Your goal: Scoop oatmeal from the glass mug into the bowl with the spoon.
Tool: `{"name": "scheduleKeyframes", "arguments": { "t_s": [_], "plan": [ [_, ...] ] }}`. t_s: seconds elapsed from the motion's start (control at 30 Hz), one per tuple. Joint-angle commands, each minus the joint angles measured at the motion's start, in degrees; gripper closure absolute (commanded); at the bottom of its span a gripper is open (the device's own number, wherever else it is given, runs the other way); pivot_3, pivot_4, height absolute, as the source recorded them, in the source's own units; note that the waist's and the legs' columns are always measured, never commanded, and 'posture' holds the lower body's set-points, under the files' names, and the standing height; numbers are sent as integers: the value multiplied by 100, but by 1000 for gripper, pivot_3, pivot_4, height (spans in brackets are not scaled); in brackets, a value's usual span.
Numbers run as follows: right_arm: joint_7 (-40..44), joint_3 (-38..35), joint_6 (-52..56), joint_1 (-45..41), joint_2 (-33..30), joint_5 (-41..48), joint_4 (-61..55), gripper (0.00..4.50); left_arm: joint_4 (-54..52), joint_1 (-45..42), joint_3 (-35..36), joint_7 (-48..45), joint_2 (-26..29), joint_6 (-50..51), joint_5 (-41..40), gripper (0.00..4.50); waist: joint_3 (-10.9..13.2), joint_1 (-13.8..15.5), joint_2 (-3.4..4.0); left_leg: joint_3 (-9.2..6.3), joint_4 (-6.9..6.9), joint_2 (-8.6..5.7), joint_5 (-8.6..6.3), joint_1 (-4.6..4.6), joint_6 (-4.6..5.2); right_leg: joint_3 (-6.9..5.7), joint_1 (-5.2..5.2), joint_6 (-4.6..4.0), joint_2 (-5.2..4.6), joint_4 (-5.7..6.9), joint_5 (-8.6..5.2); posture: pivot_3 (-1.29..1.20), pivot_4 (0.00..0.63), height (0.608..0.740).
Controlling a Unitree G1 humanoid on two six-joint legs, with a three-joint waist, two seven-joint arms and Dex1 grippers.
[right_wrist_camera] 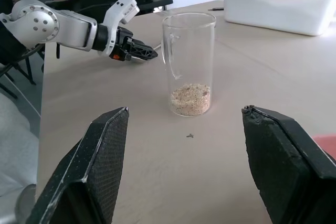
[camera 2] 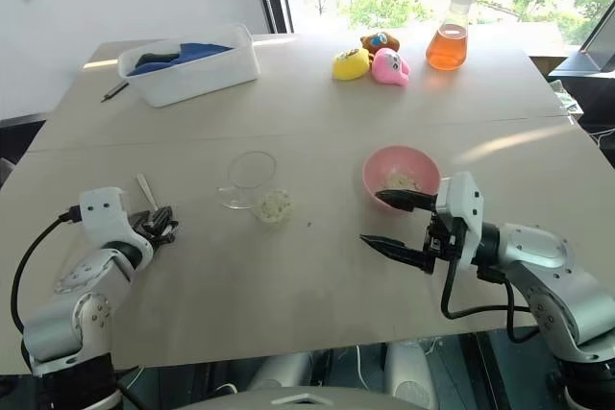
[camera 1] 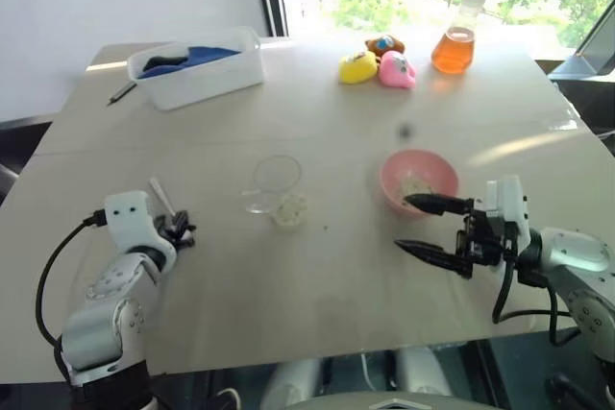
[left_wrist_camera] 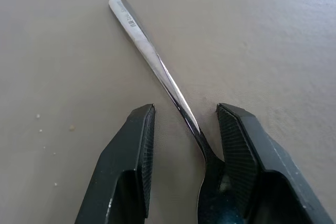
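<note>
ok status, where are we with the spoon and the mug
Left gripper open astride spoon lying flat on table, not gripped. Right gripper open, empty, beside pink bowl. Glass mug upright, oatmeal inside. Nothing in the way.

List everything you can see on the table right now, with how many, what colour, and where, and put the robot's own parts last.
glass mug: one, clear, table centre
oatmeal: pale, in the mug's bottom; some in the bowl
bowl: one, pink, right of the mug
spoon: one, silver, lying near left edge
tub: one, white, far left, blue cloth inside
pen: one, dark, beside tub
flask: one, orange liquid, far right
toys: three, yellow, pink, orange, far centre
left gripper: jaws open astride the spoon
right gripper: jaws open, near bowl
</note>
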Motion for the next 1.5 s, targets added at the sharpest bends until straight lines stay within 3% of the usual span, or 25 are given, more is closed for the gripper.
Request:
{"name": "scheduleKeyframes", "arguments": {
  "t_s": [0.03,0.1,0.37,0.67,0.93,1.27,1.5],
  "plan": [
    [-3,-126,-4,-78,-35,124,-143,1042,110,168,14,84,-31,395,2,3818,-5,0,8,0,0,0,0,0,0,0,0,0,0,0,0,0,150,740],
    [15,-114,-4,-98,-40,124,-130,1042,191,238,-25,88,-3,436,72,4478,-15,-3,25,3,0,-1,0,1,0,2,0,0,-1,0,0,0,150,740],
    [77,-84,-25,-170,-51,99,-49,1042,241,458,-76,100,58,114,275,4478,-43,-28,71,22,-7,3,0,12,0,24,3,0,2,2,0,0,150,740],
    [123,-61,-48,-264,-22,72,43,1042,158,390,476,-196,-99,-1751,46,4478,-27,-7,41,21,-6,7,0,5,0,21,-1,0,-1,2,0,0,150,740],
    [155,-101,-37,-516,-11,102,196,1042,124,-152,767,-971,557,-2601,-334,4478,-9,8,1,3,-1,0,0,-9,0,1,-2,-1,-2,-6,0,0,150,740],
    [-717,-362,891,-2252,184,719,945,1042,304,-1816,-391,-2608,1846,-2968,-585,4478,9,-13,-16,0,2,0,2,-18,-2,-2,-7,-2,0,-2,2,0,150,740],
    [-1923,-378,2032,-4128,1020,1496,1591,1042,641,-3259,-1359,-4490,2263,-2338,-1699,4478,14,-160,-17,-10,8,1,7,-90,-6,-10,-76,-3,1,-2,1,0,150,740]
  ]
}}
